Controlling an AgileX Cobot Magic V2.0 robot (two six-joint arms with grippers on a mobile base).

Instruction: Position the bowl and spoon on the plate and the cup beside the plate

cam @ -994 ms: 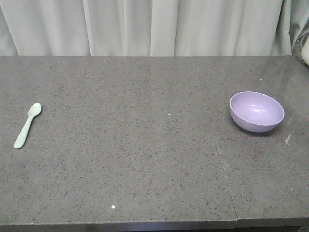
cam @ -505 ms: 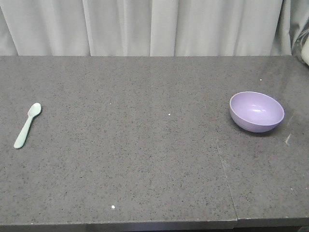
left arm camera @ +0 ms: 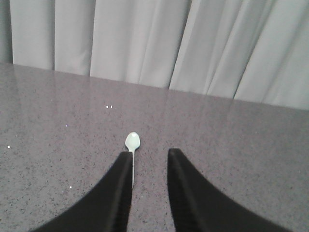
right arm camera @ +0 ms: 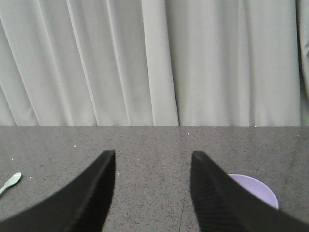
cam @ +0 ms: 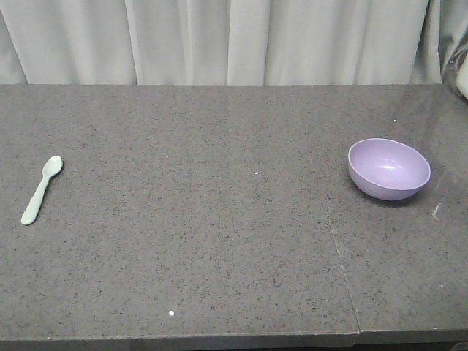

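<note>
From the front, a small pale mint plastic spoon (cam: pixel 42 189) is lying far out on the left of the speckled grey stone counter (cam: pixel 219 241), and a small round lavender bowl (cam: pixel 388 170) is sitting upright, well apart from it, on the right. The spoon's long axis is running steeply from near to far, with the scoop end pointing away towards the pale pleated curtain (cam: pixel 219 40) and leaning a little to the right, and the handle end coming towards me. No plate and no cup are showing anywhere, and neither arm is reaching into this view, so I am judging the task as barely begun: the plate, bowl, spoon and cup all remain to be placed.

Through the left wrist camera, the left end effector (left arm camera: pixel 149 155) is hanging above the counter with its two black fingers a narrow gap apart and gripping nothing. The spoon (left arm camera: pixel 132 141) is lying just ahead, its scoop pointing towards the curtain and its handle disappearing behind the left-hand finger.

Through the right wrist camera, the right end effector (right arm camera: pixel 152 154) is holding its fingers wider apart, also gripping nothing. The bowl (right arm camera: pixel 258 189) is peeking out beside the right-hand finger, and the spoon (right arm camera: pixel 10 182) is showing at the far left edge.
</note>
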